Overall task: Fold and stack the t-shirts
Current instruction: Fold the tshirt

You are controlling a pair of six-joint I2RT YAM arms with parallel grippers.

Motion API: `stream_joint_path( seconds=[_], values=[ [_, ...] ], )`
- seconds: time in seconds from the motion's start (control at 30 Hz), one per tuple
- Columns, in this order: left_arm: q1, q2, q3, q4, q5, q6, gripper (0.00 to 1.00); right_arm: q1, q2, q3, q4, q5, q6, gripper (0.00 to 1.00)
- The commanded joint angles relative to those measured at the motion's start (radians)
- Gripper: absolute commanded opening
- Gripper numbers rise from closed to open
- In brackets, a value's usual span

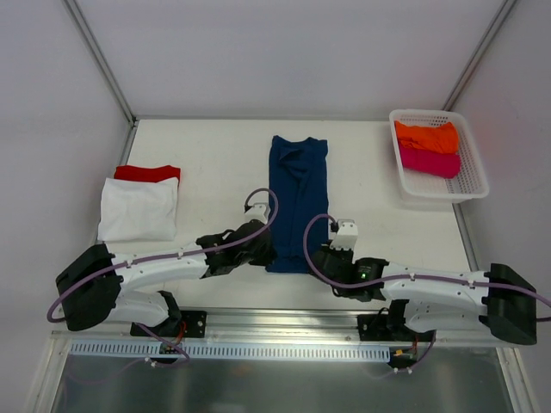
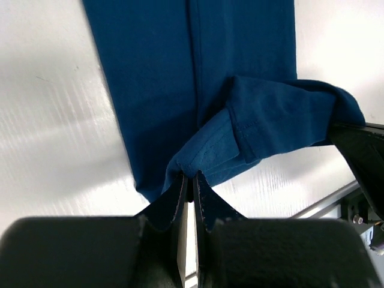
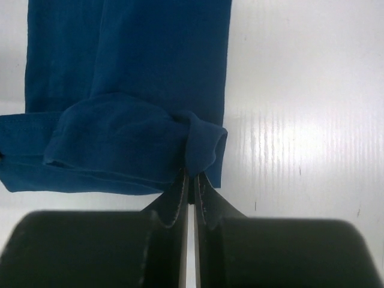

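A navy blue t-shirt lies as a long narrow strip down the middle of the table, collar end far. My left gripper is shut on the near left corner of its hem. At the near right corner my right gripper is shut on the hem. Both corners are lifted slightly and bunched at the fingertips. A folded white t-shirt lies at the left over a red t-shirt. Orange and magenta t-shirts sit in the basket.
The white mesh basket stands at the back right of the table. A metal rail runs along the near edge between the arm bases. Grey walls close the table on three sides.
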Motion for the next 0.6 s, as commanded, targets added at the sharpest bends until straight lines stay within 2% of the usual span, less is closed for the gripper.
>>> stream_joint_path(
  seconds=[0.0, 0.33, 0.57],
  values=[
    [0.039, -0.027, 0.024, 0.002, 0.014, 0.044, 0.0, -0.055, 0.046, 0.064, 0.136, -0.062, -0.125, 0.0],
    [0.175, 0.05, 0.115, 0.004, 0.066, 0.115, 0.0, -0.23, 0.165, 0.189, 0.208, -0.148, -0.309, 0.01],
    [0.28, 0.207, 0.244, 0.018, 0.154, 0.197, 0.0, -0.374, 0.322, 0.286, 0.259, -0.246, -0.409, 0.0]
  ],
)
